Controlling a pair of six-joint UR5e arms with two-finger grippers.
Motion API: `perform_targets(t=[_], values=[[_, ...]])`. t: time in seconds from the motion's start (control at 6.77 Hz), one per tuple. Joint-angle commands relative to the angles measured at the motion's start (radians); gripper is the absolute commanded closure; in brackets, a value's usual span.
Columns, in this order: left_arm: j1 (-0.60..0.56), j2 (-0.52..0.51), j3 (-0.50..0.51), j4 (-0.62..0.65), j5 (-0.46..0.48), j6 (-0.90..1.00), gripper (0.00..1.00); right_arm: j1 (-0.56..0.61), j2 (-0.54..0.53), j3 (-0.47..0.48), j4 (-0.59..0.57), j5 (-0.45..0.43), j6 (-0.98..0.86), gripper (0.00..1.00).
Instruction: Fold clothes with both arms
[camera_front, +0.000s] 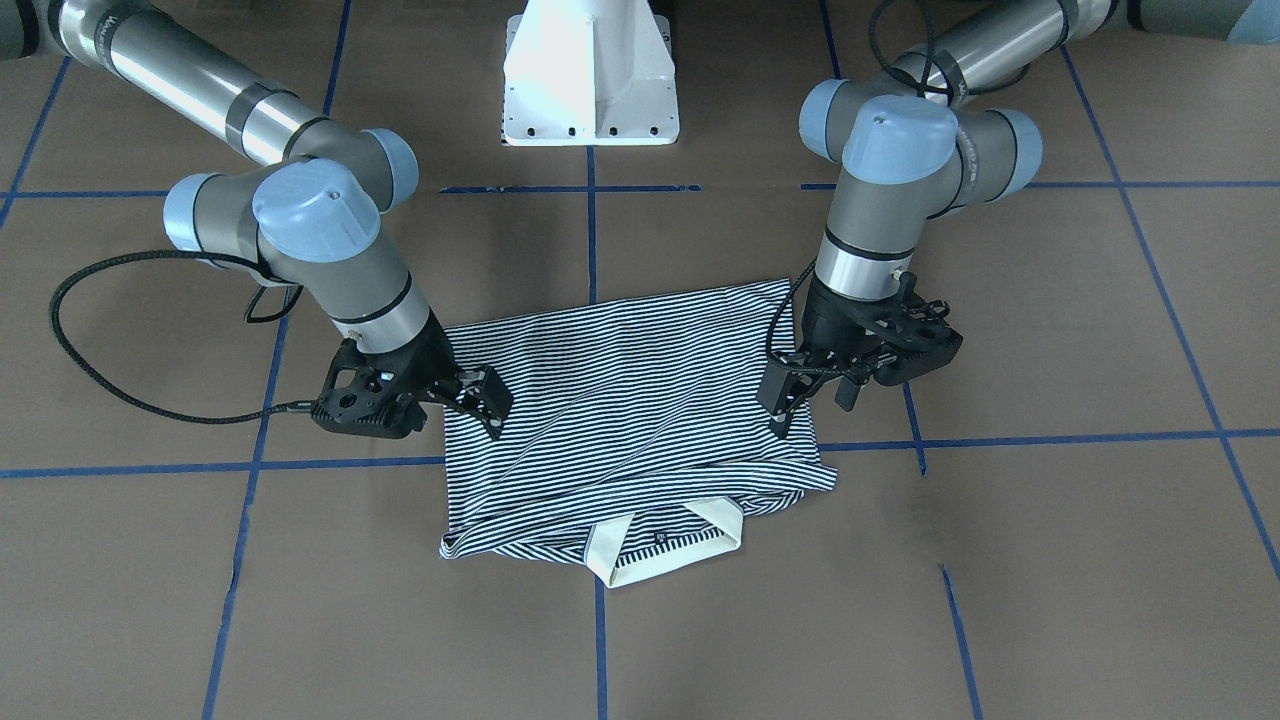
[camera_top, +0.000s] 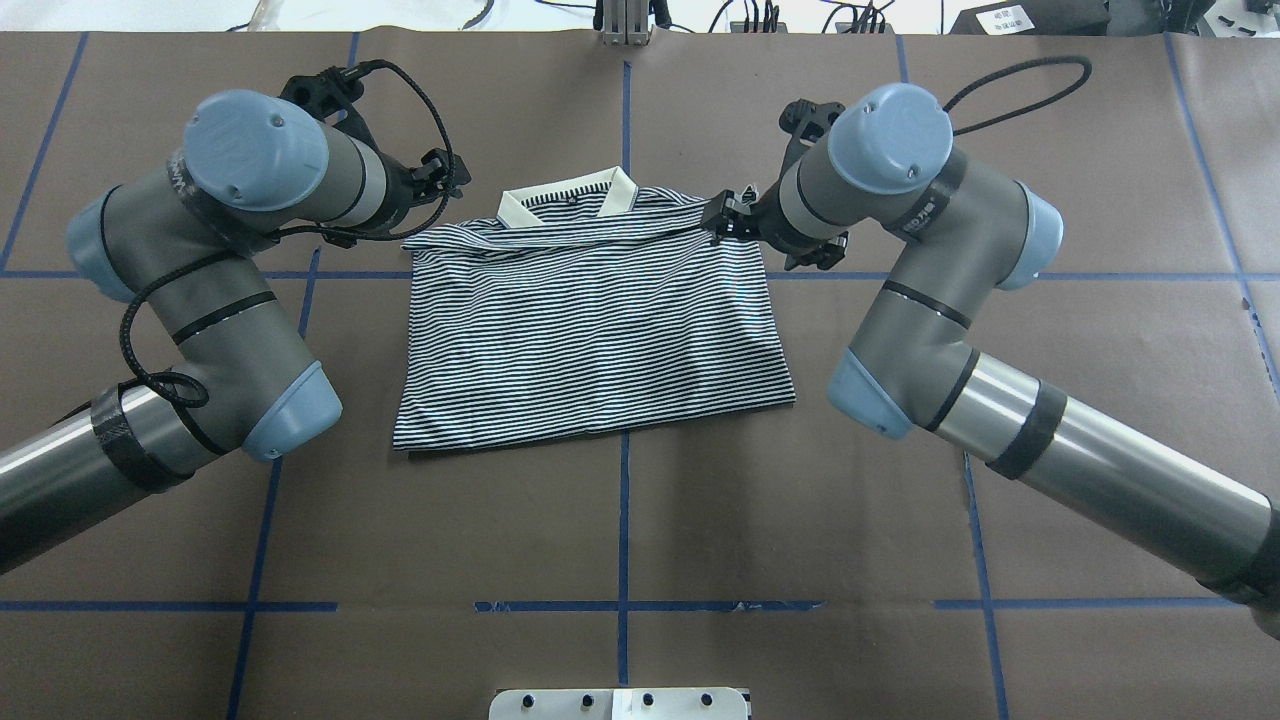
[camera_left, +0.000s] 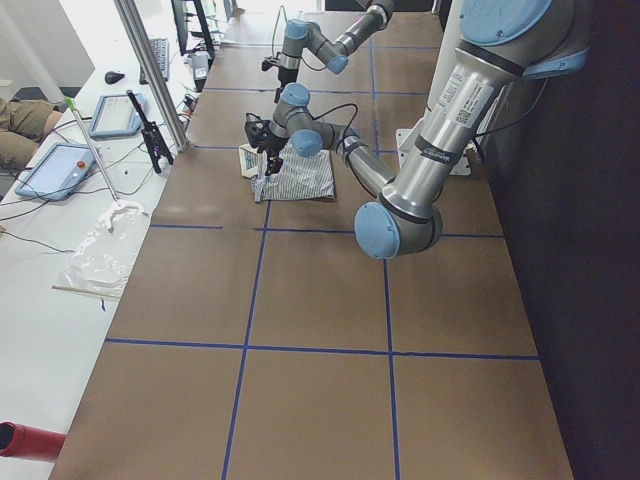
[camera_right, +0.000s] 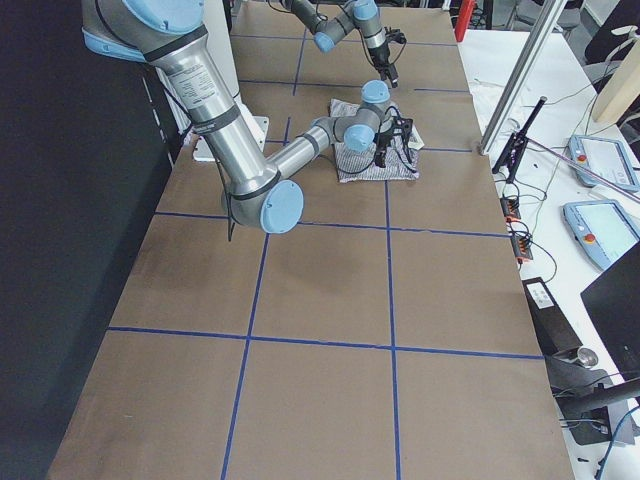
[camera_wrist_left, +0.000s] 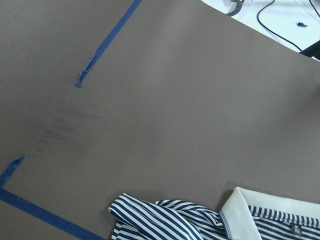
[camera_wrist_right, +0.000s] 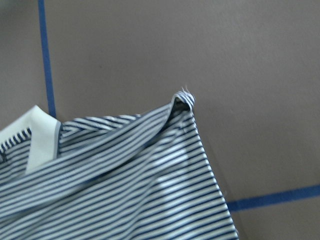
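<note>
The shirt (camera_front: 640, 400) lies flat in the middle of the surface (camera_front: 1000, 560), folded to a rough rectangle. Its cream collar (camera_front: 610, 560) is on the side away from my base (camera_front: 590, 80) and its hem is toward it. Slanting folds cross the stripes near the collar.

My left tool (camera_front: 812, 412) hangs over the shirt's left edge, toward the collar end. Its fingers are apart with nothing between them: one fingertip (camera_front: 779, 425) points down over the striped cloth, and the other shows beyond the edge.

My right tool (camera_front: 492, 418) is over the opposite edge, tips down over the stripes; I cannot tell how far above them, if at all. Its fingers are parted.

My left wrist view is mostly bare surface, with a rumpled shoulder corner and the collar at the bottom. In my right wrist view the other shoulder corner rises to a small peak. Blue tape lines (camera_front: 1050, 437) cross the surface.
</note>
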Motion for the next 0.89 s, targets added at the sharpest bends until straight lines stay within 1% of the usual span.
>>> perform_targets(t=[0.0,0.15,0.44,0.59,0.74], values=[[0.002,0.006,-0.037,0.001,-0.022,-0.006,0.01,-0.087,-0.097,0.159,-0.11,-0.034,0.016,0.0],[0.004,0.006,-0.039,0.001,-0.02,-0.007,0.01,-0.122,-0.115,0.155,-0.113,-0.071,0.015,0.0],[0.004,0.004,-0.042,0.0,-0.02,-0.007,0.01,-0.137,-0.122,0.131,-0.115,-0.073,0.009,0.02],[0.004,0.004,-0.053,0.001,-0.02,-0.007,0.01,-0.136,-0.134,0.125,-0.115,-0.07,0.009,0.06],[0.004,0.006,-0.054,0.001,-0.02,-0.006,0.01,-0.142,-0.138,0.121,-0.116,-0.071,0.009,0.22]])
